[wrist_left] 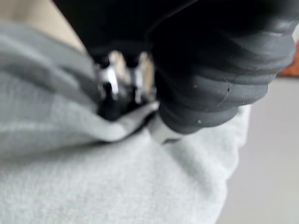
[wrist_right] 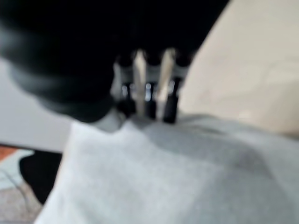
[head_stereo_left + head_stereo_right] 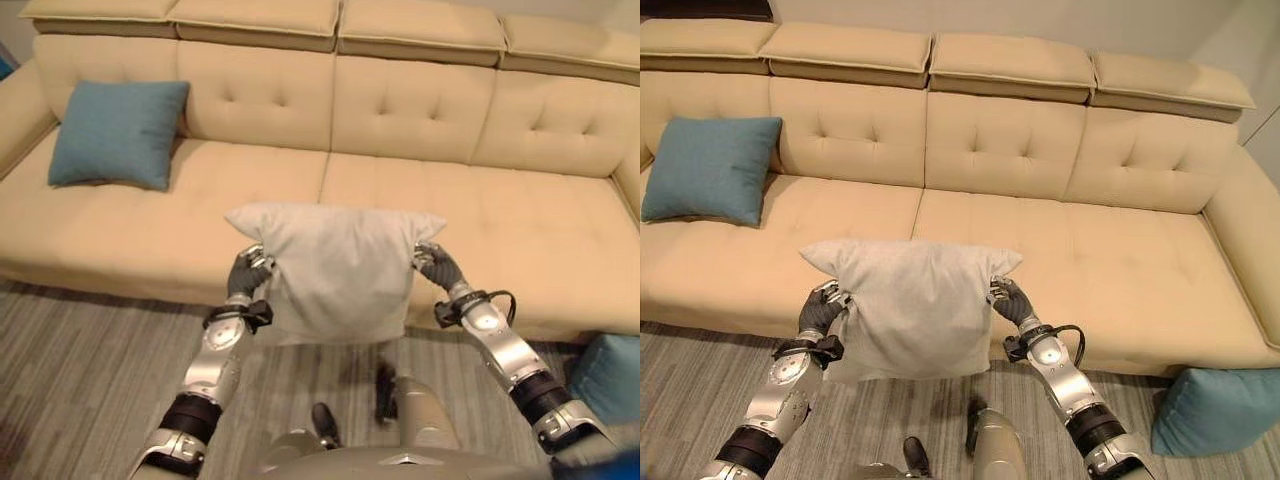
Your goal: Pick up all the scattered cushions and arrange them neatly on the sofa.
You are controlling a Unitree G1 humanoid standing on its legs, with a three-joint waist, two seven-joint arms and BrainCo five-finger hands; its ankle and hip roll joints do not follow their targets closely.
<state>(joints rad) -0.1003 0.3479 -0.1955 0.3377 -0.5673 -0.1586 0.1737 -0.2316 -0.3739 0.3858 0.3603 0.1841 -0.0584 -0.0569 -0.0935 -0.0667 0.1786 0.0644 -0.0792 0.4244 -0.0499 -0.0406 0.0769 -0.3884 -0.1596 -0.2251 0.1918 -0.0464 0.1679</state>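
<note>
A plump pale-grey fabric cushion (image 3: 338, 272) hangs upright before the tufted cream sofa's (image 3: 500, 215) bare seat front, left hand (image 3: 247, 272) and right hand (image 3: 437, 265) pinching its upper corners, a teal square cushion (image 3: 118, 133) propped far left.

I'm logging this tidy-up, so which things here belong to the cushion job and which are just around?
Job:
pale grey fabric cushion, held by left robot hand and right robot hand
square teal cushion
beige tufted sofa
teal cushion on floor

Just around:
grey striped carpet
</note>
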